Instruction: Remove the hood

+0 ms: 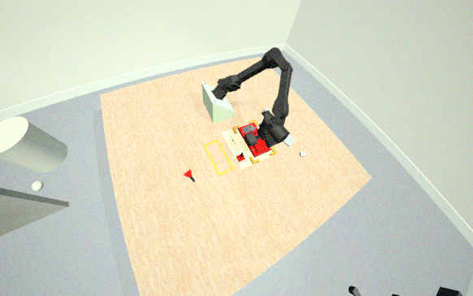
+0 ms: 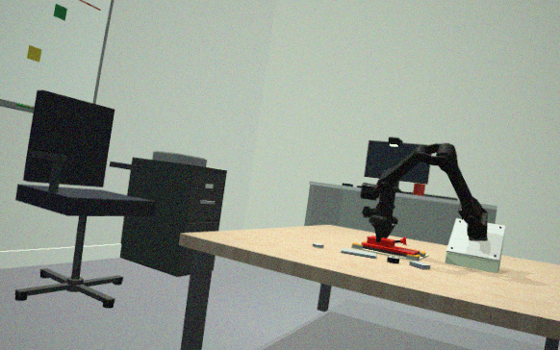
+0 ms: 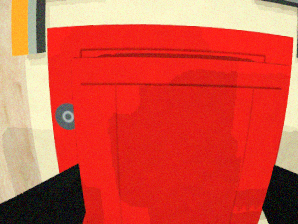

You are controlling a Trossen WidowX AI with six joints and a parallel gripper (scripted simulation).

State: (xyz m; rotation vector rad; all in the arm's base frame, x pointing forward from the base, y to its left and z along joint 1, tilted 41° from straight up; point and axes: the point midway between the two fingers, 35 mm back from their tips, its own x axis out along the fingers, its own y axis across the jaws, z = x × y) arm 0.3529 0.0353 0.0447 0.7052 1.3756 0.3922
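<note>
The toy car [image 1: 242, 131] [image 2: 406, 249] [image 3: 56, 65] is red and lies on a cream board [image 1: 245, 164]. Its red hood [image 1: 262, 147] [image 2: 371, 240] [image 3: 175, 120] is a flat panel with fine grooves, over one end of the car. My gripper [image 1: 261, 141] [image 2: 380, 239] [image 3: 176, 175] points down and is shut on the hood, one black finger at each side. The hood's edge covers part of a grey round fitting in the wrist view; whether it is lifted off the car I cannot tell. The marked area [image 1: 212, 159] is a yellow rectangular outline beside the board.
Orange corner brackets [image 1: 254, 161] [image 3: 20, 30] stand around the car. A small red part with a black knob [image 1: 240, 158] is on the board. A red-tipped tool [image 1: 188, 174] lies beyond the outline. A pale block [image 1: 289, 141] and a small white block [image 1: 302, 154] lie behind the gripper.
</note>
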